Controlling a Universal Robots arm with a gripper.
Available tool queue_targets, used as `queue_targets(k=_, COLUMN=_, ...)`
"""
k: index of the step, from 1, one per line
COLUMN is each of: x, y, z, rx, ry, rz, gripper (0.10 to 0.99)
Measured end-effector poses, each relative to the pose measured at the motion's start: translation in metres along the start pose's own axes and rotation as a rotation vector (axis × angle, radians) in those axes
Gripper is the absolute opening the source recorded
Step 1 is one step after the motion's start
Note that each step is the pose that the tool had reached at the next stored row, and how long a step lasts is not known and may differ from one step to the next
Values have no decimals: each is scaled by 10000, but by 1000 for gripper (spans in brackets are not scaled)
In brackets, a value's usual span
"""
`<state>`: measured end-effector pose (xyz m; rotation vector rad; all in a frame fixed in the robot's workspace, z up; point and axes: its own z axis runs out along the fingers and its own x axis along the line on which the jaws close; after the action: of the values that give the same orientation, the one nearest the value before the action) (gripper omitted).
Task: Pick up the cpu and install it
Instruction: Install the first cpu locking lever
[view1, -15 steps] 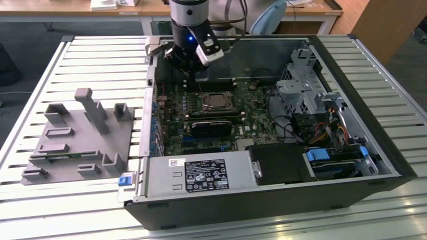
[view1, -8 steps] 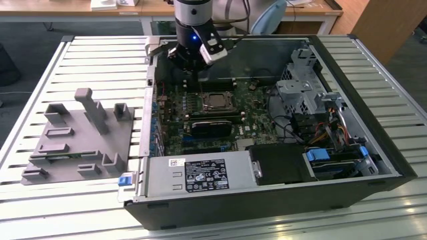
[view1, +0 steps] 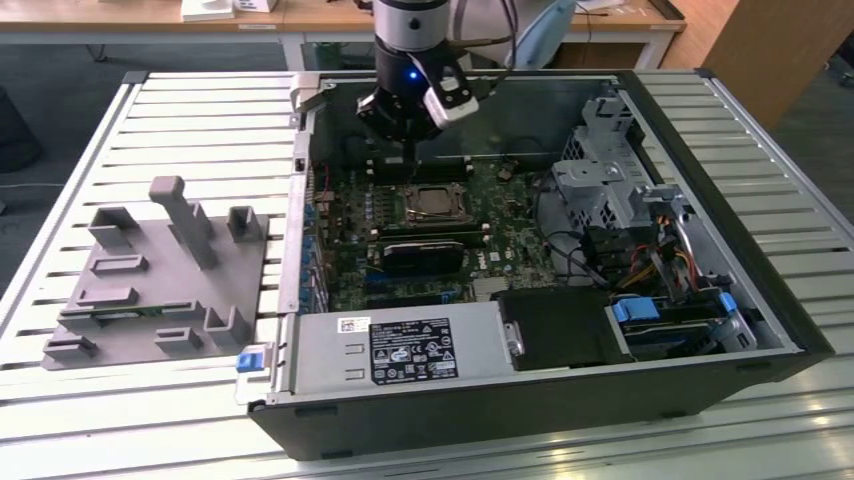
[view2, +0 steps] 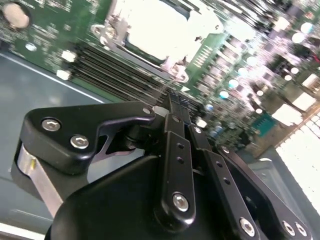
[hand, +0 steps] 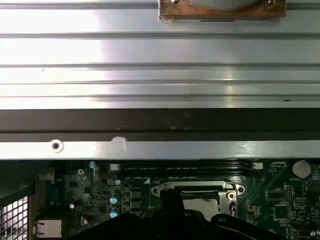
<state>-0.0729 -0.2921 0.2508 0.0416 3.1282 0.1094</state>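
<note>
The cpu (view1: 430, 203), a small square chip with a silver-grey top, lies flat inside the silver metal socket frame (view1: 430, 186) on the green motherboard (view1: 350, 240) of the open computer case. In both wrist views it shows as a bright square patch, cpu (view2: 160, 27) and cpu (hand: 204, 204). My gripper (view1: 404, 158) hangs a little above the board, just beyond the socket toward the case's far wall. Its black fingers (view2: 172, 117) stand pressed together with nothing between them. The gripper (hand: 172, 200) partly covers the socket's edge in the first wrist view.
A large grey plastic tray (view1: 147, 330) with upright pegs lies on the slatted table at the exterior view's left. Case walls (view1: 304, 180), a drive cage (view1: 607, 180) with cables and the power supply (view1: 400, 350) surround the board.
</note>
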Motion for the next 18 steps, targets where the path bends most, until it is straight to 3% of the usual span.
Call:
queue_targets(k=2, x=-48, y=1, z=7, rx=0, ry=0, rz=1, gripper=106)
queue_targets(k=5, x=-58, y=0, z=14, rx=-8, ry=0, rz=10, gripper=106)
queue_targets(k=8, x=-60, y=-3, z=41, rx=-171, ry=1, rz=14, gripper=106)
queue_targets(k=11, x=-81, y=-6, z=85, rx=-230, ry=2, rz=41, gripper=106)
queue_targets(k=18, x=-184, y=-3, z=154, rx=-261, ry=4, rz=40, gripper=106)
